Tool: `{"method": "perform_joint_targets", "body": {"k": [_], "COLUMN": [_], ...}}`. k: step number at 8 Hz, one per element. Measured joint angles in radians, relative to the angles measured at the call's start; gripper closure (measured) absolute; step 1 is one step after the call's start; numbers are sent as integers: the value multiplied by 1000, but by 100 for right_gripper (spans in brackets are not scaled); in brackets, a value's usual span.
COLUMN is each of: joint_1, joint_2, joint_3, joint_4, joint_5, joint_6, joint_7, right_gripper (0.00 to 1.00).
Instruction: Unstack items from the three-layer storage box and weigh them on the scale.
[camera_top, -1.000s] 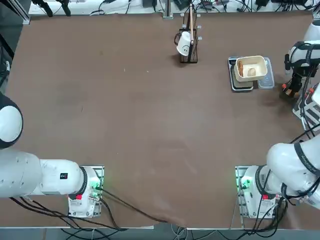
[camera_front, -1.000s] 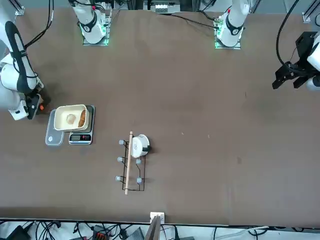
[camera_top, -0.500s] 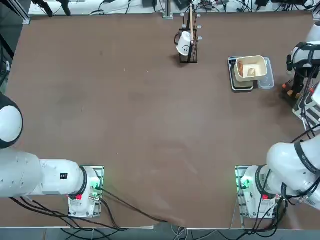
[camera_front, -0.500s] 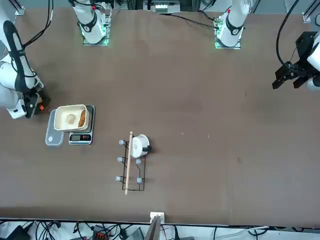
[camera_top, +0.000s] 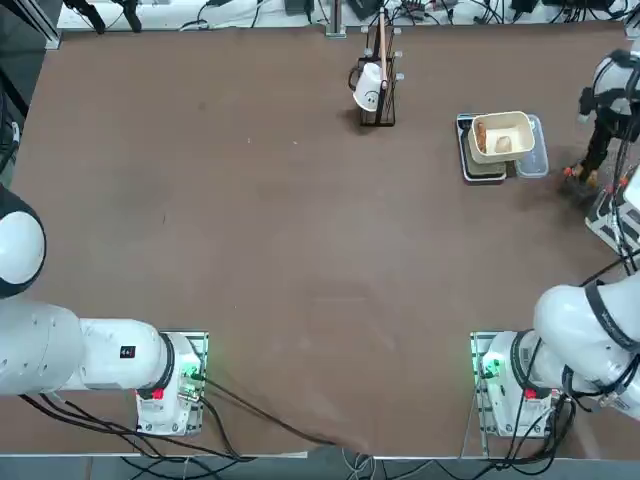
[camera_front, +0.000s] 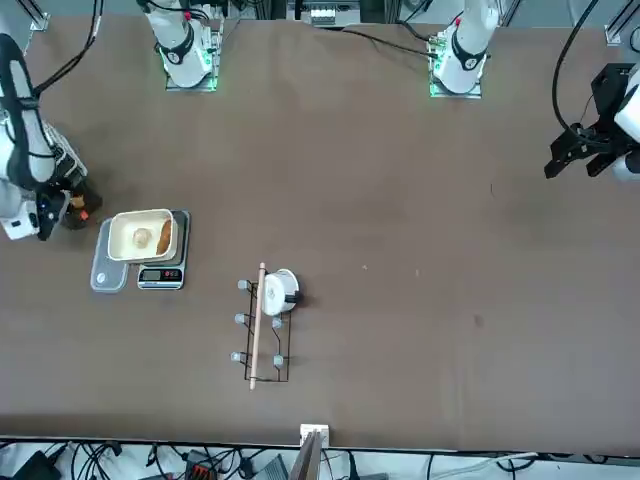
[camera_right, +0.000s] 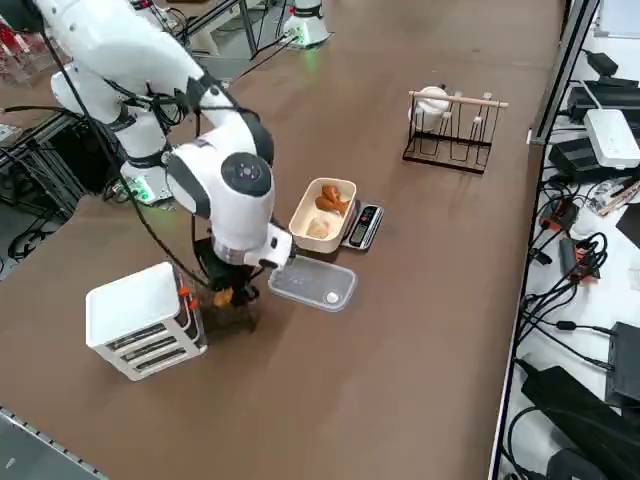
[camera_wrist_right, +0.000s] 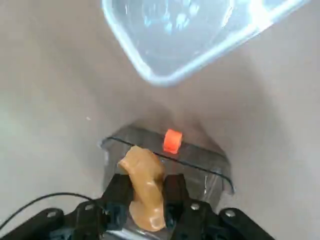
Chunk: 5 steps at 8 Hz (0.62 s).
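We are holding a tan item (camera_wrist_right: 145, 192) between the fingers of the right gripper (camera_wrist_right: 146, 196), low centre in the wrist view, over the dark tray (camera_wrist_right: 200, 162). We are lifting straight, then carrying to the cream tub (camera_right: 322, 213) on the scale (camera_right: 363, 225), mid-frame.

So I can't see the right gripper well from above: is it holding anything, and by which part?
Yes. The right gripper is shut on a tan food lump, pinching its lower part, above the drawer.
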Motion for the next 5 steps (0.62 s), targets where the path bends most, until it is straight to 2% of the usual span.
{"method": "perform_joint_targets", "body": {"k": [2,3,5], "joint_1": [35,62,120], "joint_2": [-36,-43,-44], "joint_3": [20,35,56], "joint_4": [81,115,134], "joint_5": [67,144,297], "joint_6": [-137,-185,-203], "joint_7": [127,208,396], "right_gripper": [62,62,62]}}
